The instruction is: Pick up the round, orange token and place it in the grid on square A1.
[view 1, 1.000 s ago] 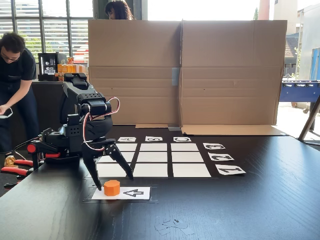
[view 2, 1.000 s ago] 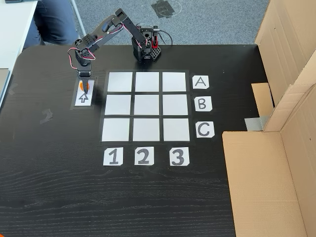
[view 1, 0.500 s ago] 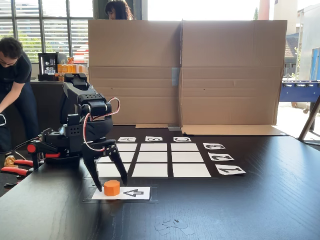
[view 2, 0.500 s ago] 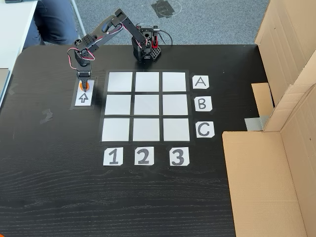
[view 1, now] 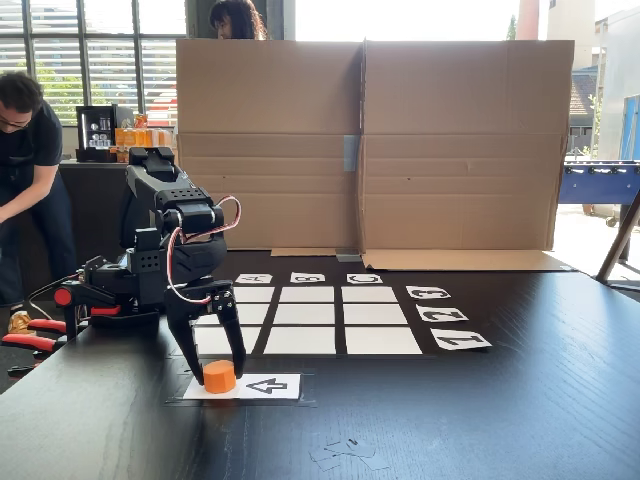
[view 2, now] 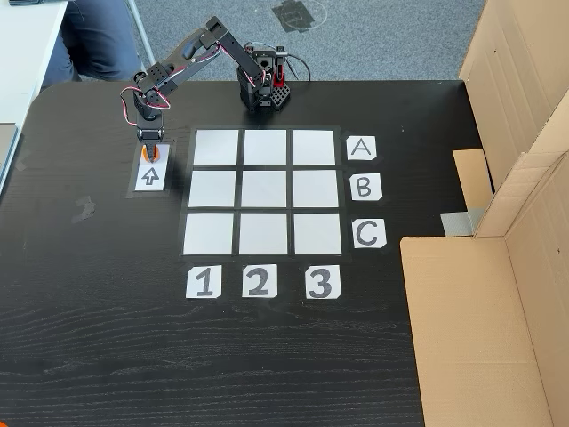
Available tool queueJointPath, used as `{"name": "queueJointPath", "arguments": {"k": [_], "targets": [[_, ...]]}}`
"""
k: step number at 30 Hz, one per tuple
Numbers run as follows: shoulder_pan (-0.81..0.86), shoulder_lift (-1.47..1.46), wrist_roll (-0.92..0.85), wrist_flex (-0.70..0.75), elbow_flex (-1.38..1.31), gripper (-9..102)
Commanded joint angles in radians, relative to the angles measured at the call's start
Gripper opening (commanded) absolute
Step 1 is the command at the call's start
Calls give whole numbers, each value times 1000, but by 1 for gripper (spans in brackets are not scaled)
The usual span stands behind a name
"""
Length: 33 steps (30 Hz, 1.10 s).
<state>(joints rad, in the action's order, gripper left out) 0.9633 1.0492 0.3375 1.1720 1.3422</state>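
Note:
The round, orange token (view 1: 219,378) stands on the end of a white arrow card (view 1: 267,386) at the table's near left in a fixed view. My gripper (view 1: 220,374) points straight down over it, one finger pressed against each side, the token still resting on the card. From above, the token (view 2: 142,157) shows as an orange rim under my gripper (view 2: 147,153). The grid (view 2: 263,192) lies just right of it. Square A1 (view 2: 216,148) is the grid's corner cell closest to the token; in the side view, square A1 (view 1: 213,342) shows between my fingers.
Letter cards A–C (view 2: 364,188) and number cards 1–3 (view 2: 258,281) edge the grid. A tall cardboard wall (view 1: 370,140) stands behind the table, and cardboard (view 2: 480,311) covers its right side. Red-handled pliers (view 1: 30,340) lie left of the arm's base. A person (view 1: 25,170) stands at far left.
My fingers have drawn in from wide open to against the token's sides. The token has shifted slightly left on the card. The person at left has moved.

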Motion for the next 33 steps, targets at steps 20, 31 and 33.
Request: {"name": "queueJointPath", "arguments": {"k": [20,31,33], "targets": [[95,548,-34,229,66,5],[71,1046,-124,264,514,4],[55,1101,-138,264,604,4]]}}
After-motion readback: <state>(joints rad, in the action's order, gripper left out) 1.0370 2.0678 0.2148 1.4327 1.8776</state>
